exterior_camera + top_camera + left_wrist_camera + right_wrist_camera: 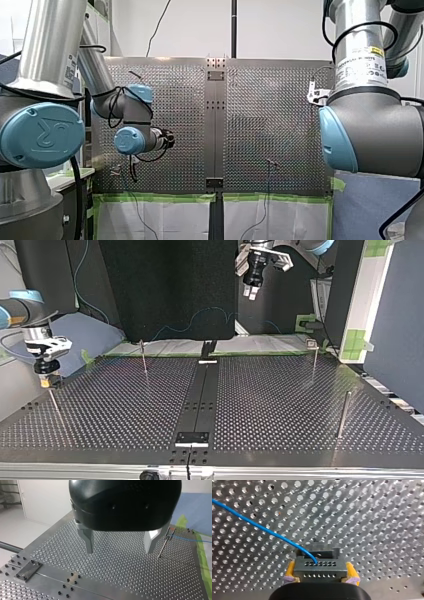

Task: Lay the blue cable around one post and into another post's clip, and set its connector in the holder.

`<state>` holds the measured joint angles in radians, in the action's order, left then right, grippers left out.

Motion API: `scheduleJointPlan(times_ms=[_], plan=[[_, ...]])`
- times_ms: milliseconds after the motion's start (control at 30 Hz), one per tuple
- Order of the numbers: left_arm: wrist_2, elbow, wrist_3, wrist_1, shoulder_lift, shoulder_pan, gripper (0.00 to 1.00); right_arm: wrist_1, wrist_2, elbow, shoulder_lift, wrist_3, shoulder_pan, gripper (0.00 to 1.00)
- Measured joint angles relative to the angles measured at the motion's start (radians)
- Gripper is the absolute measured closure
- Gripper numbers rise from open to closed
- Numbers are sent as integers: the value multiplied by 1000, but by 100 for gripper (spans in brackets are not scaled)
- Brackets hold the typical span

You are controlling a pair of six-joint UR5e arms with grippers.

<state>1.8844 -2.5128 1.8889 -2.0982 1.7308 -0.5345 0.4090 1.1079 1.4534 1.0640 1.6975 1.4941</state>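
A dark grey, block-shaped connector point(319, 566), its face pierced by two rows of small holes, sits pinched between the yellow-padded fingers point(290, 571) of the right gripper point(319, 570), low over the perforated metal worktop point(374, 517). The thin blue cable point(262, 528) curves out of the connector's face and runs off the wrist view's edge. The gripper's black body hides the connector's rear. Elsewhere over the worktop, the left gripper point(119, 551) hangs with its metal fingers spread wide, a slim clip-topped post point(163, 543) just beside one finger and open plate ahead.
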Motion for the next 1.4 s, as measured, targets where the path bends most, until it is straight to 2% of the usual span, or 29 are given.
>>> scheduleJointPlan(times_ms=[300,700,1100,1400], plan=[[0,0,1,0,0,0,0,-3,-8,-10,-12,-8,4,100],[0,0,1,0,0,2,0,9,-24,-19,-14,-4,4,100],[0,-1,0,0,0,5,0,13,-24,-20,-16,-3,1,100],[0,-1,-1,0,0,8,0,20,-24,-19,-18,5,1,100]])
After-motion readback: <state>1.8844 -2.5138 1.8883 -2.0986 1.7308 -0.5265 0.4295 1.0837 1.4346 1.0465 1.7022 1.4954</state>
